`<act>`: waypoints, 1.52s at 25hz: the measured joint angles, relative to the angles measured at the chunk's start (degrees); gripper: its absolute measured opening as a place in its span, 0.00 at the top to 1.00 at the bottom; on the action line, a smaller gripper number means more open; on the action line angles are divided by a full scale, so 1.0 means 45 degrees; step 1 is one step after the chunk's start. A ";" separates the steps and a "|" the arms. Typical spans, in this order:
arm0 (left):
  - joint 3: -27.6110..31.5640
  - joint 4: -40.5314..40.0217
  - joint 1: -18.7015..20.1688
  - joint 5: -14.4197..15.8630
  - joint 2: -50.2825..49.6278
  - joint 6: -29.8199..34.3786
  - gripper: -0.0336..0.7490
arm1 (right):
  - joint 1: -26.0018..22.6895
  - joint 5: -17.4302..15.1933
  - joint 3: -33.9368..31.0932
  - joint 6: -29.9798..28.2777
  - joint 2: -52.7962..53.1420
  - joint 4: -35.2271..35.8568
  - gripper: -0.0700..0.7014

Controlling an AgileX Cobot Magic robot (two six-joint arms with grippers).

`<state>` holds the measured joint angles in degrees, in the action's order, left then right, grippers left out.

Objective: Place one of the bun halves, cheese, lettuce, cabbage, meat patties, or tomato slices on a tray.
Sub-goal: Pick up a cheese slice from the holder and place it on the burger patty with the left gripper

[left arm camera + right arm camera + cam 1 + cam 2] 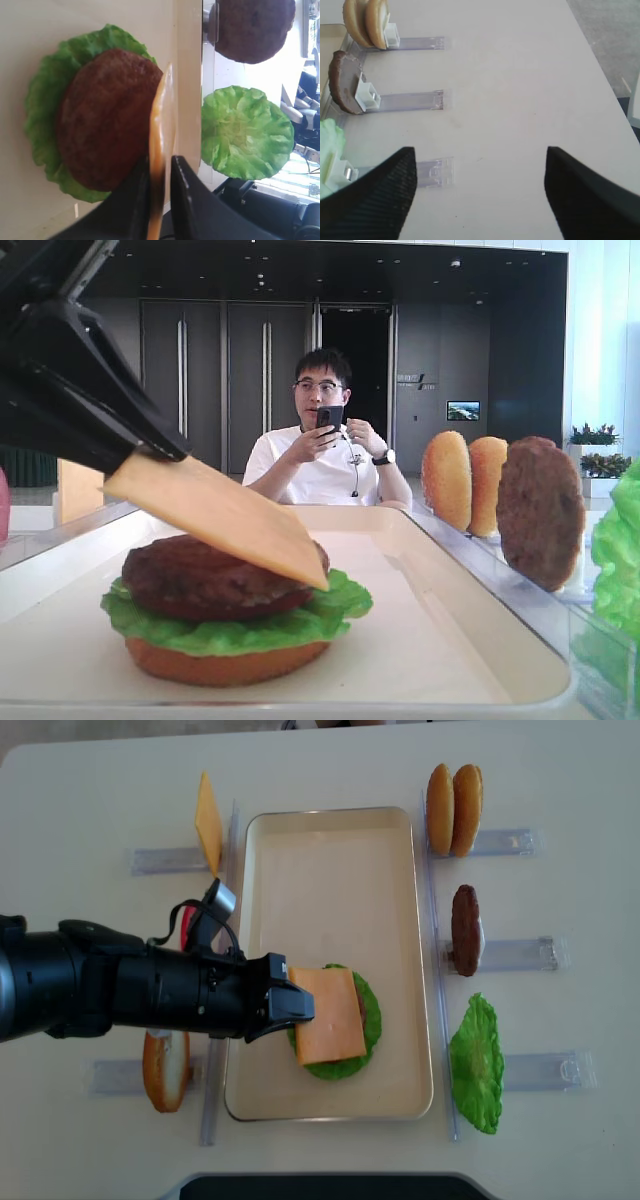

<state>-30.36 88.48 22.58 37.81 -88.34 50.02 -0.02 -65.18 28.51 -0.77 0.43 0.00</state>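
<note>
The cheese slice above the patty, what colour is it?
Yellow-orange; the cheese shows best in the overhead exterior view.

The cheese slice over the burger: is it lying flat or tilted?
Tilted. The cheese slopes down from the left end effector that pinches its upper edge; only its lower corner rests on the meat patty.

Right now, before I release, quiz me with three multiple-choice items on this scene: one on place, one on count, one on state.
1. Where is the cheese?
A. on its rack
B. tilted over the meat patty on the tray
C. under the lettuce

2. How many bun halves stand on the rack right of the tray?
A. one
B. two
C. four

3. The left gripper is:
A. pinching the cheese edge
B. wide open
C. holding a bun

Answers: B, the front view shows the slice leaning on the patty; B, the overhead view shows a pair; A, its fingers flank the slice.
</note>
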 joint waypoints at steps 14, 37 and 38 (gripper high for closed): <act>0.0000 -0.0058 0.0000 -0.0536 0.0000 -0.0041 0.79 | 0.0000 0.0000 0.0000 0.0000 0.0000 0.0000 0.22; 0.0000 -0.1426 0.0000 -0.0528 0.0000 -0.0468 0.42 | 0.0000 0.0000 0.0000 0.0000 0.0000 0.0000 0.22; 0.0000 -0.1573 0.0000 -0.0528 0.0000 -0.0565 0.42 | 0.0000 0.0000 0.0000 0.0000 0.0000 0.0000 0.22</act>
<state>-30.36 81.40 22.58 35.43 -88.34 47.47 -0.02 -65.18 28.51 -0.77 0.43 0.00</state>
